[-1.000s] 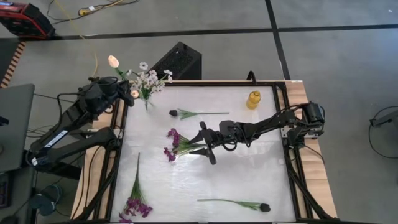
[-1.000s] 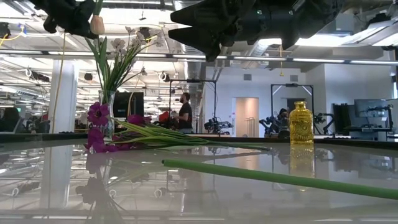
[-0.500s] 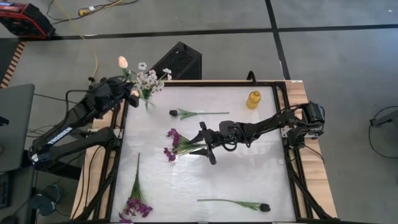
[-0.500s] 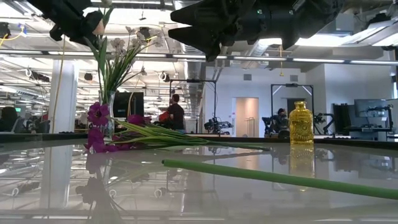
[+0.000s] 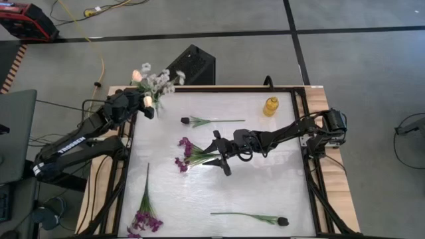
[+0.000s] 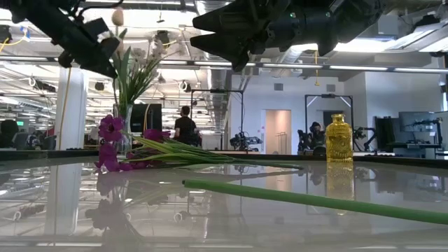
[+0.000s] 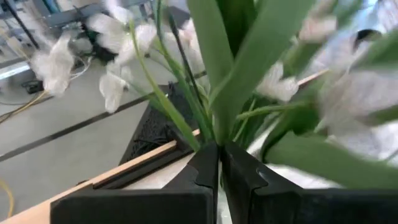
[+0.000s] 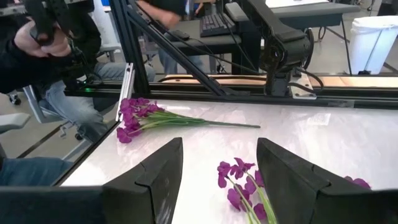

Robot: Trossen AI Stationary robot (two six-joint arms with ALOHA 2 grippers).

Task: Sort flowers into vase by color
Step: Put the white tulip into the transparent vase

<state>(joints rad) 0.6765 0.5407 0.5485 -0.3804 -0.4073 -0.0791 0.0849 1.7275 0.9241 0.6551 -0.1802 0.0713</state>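
Note:
My left gripper is at the table's far left corner, shut on a peach tulip whose bud points past the far edge. It stands close beside the white-blossom bouquet, whose stems stand in a clear vase. A second peach bud shows by the fingers. My right gripper hovers open above a purple sprig lying flat mid-table; the sprig's blossoms show between its fingers. Two dark-budded sprigs and another purple bunch lie flat. My left gripper pinches the tulip's green stem and leaves between its two shut fingers. The stem runs on past the fingertips among the white blossoms. The tulip is lifted clear of the table; its lower end is hidden.
A small yellow vase stands near the far right corner. A black box sits on the floor beyond the far edge. In the low view a long green stem lies across the foreground. People show in the room beyond.
My left gripper has carried the peach tulip toward the table's right and downward, up to the white bouquet. The bud has swung from left of the bouquet to over it, and the white blossoms have swayed toward the far edge. The right arm has kept still.

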